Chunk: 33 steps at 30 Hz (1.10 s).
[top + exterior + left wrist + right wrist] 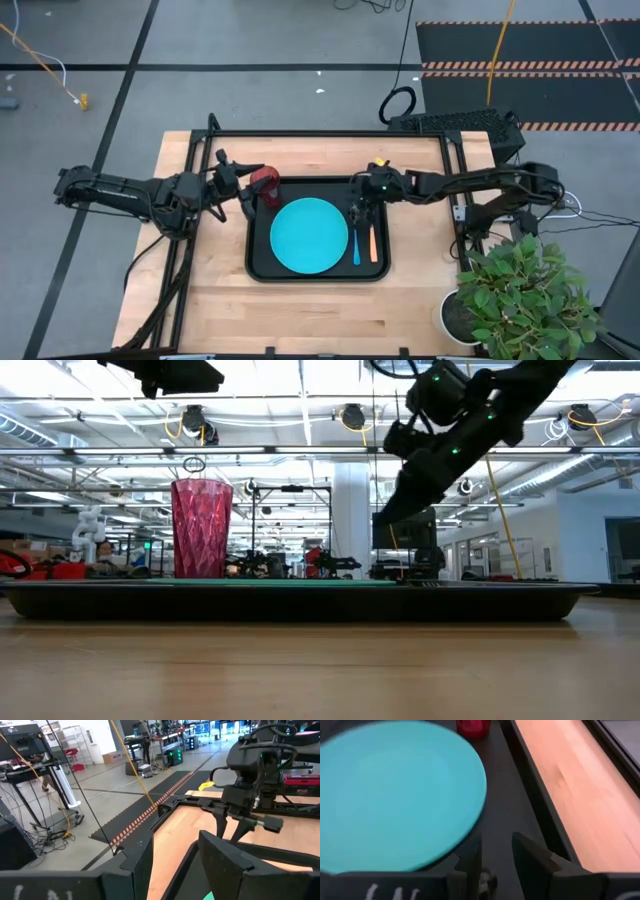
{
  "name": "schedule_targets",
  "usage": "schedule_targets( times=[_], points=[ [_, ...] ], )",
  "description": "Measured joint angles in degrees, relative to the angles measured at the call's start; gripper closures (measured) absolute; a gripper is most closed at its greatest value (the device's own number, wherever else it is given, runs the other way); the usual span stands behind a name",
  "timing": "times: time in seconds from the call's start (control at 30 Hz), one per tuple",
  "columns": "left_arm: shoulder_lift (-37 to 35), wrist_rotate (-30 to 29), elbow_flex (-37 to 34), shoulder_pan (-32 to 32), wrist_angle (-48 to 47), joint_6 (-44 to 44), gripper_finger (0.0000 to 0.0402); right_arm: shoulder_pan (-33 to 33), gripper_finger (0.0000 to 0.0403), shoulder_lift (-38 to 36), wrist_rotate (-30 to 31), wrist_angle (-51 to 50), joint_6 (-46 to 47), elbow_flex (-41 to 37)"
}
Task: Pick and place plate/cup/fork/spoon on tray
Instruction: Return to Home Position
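Cyan plate point(309, 235), cup point(266, 184), fork point(372, 243) and spoon point(356, 247) are seated on the tray point(262, 268), so left gripper point(236, 184) and right gripper point(358, 207) are held released.

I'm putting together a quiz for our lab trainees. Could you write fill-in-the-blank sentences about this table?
1. Near the left gripper, the ___ stands upright in a corner of the tray.
2. Between the plate and the fork lies the ___.
3. The right gripper hovers over the tray, jaws ___.
Missing words: cup; spoon; open.
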Motion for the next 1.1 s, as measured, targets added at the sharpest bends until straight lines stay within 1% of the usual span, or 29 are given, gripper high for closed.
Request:
schedule_targets(
  times=[0.1, 0.27, 0.37, 0.47, 0.57, 0.67, 0.73, 0.93, 1.0, 1.1],
  points=[
    [-0.02, 0.00, 0.00, -0.63, 0.01, -0.14, 0.0240, 0.00, 0.0300, -2.13, 2.40, -1.57, 0.42, -2.22],
    [-0.04, 0.02, 0.00, -1.29, 0.04, 0.09, 0.0240, -0.02, 0.0300, -4.90, 2.55, 0.17, 0.58, -6.70],
    [-0.04, 0.02, 0.00, -1.37, 0.10, 1.04, 0.0240, 0.27, 0.0300, -6.54, 2.22, 4.41, -0.72, -8.57],
    [-0.16, 0.13, -0.02, -1.38, 0.45, 1.06, 0.0240, 0.91, 0.0300, -8.67, 1.70, 11.00, -1.27, -9.70],
    [-0.57, 3.51, -0.02, -1.37, 1.75, 1.08, 0.0241, 1.70, 0.0300, -10.72, -0.81, 15.63, -0.75, -10.52],
    [-0.55, 9.01, -0.02, -1.35, 2.98, 1.23, 0.0241, 2.33, 0.0300, -13.21, -0.78, 15.57, 0.59, -10.52],
    [-0.44, 11.05, -0.02, -1.37, 3.22, 1.24, 0.0241, 2.34, 0.0300, -14.63, -0.74, 13.95, 1.57, -10.52],
    [-0.39, 11.82, -0.02, -1.38, 3.54, -0.05, 0.0241, 2.29, 0.0300, -18.65, -0.18, 11.28, 4.07, -10.61],
    [-0.37, 11.82, -0.02, -1.38, 3.65, -0.06, 0.0241, 2.29, 0.0300, -19.81, 1.18, 10.92, 5.84, -10.61],
    [-0.36, 11.81, -0.02, -1.25, 3.85, -0.07, 0.0241, 2.12, 0.0300, -21.21, 1.17, 10.78, 8.87, -10.61]
  ],
)
